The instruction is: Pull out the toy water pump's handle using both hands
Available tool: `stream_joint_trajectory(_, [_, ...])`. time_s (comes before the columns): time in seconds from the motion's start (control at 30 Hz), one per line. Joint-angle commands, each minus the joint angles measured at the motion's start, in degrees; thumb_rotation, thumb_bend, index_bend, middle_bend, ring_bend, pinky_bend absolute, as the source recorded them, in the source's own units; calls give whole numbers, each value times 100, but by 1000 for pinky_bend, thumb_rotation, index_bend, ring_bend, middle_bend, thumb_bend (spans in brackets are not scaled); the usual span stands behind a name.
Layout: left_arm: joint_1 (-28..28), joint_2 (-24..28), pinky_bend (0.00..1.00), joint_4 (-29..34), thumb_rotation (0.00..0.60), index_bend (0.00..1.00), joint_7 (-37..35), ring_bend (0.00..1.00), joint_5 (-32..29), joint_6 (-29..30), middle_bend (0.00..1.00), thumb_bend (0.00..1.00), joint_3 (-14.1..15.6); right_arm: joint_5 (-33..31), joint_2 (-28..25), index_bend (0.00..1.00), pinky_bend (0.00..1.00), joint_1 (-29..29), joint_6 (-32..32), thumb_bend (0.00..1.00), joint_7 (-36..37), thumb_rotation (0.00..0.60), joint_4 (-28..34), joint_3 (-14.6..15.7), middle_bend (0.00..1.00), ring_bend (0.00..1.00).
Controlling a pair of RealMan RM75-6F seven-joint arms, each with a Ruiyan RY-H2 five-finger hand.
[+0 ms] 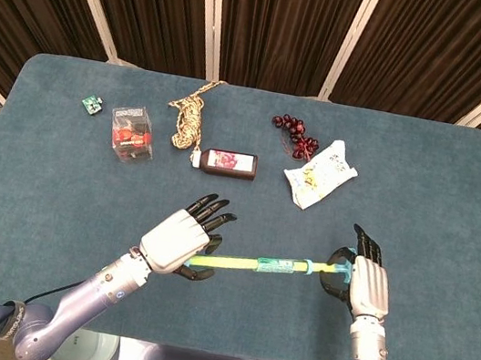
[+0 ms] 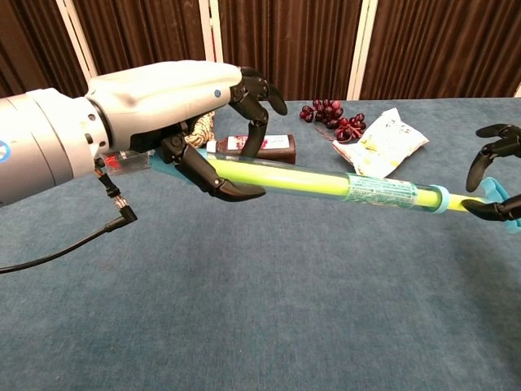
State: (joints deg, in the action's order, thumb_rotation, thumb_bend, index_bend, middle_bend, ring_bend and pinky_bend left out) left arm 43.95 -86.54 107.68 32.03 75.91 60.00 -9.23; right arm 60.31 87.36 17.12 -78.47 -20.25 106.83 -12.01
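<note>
Left hand (image 1: 177, 241), knuckles up, fingers curled around the left end of the clear-tubed yellow toy water pump (image 1: 254, 263), held above the near part of the teal cloth table (image 1: 56, 177). Right hand (image 1: 368, 288) pinches the pump's light-blue handle (image 1: 346, 270), other fingers spread. Further back: dark flat bottle (image 1: 225, 162), red grape bunch (image 1: 295, 136), white snack packet (image 1: 320, 174), coiled rope (image 1: 189, 118).

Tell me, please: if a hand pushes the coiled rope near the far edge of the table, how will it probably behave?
The rope lies in a loose, bunched coil, so it is probably floppy and would deform rather than slide as one piece. It looks thin and light. It would not roll, but a trailing end might drag behind.
</note>
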Motion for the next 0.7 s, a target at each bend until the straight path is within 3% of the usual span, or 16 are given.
stream_joint_trajectory(0.03, [5,5,64,9,600,640,1,0,-1,-4,144,370,13,-9,31,511,32,15,-20,339,-14,600,-32,-25,62,0])
stream_joint_trajectory(0.3, [22,24,64,-21,600,640,-4,0,1,19,144,370,22,-113,41,462,33,72,-66,339,-53,600,-105,-183,55,0])
stream_joint_trajectory(0.7, [87,-13,64,29,600,641,-24,0,-30,93,146,370,-89,-209,8,462,33,52,-18,341,-67,600,-192,-101,54,0])
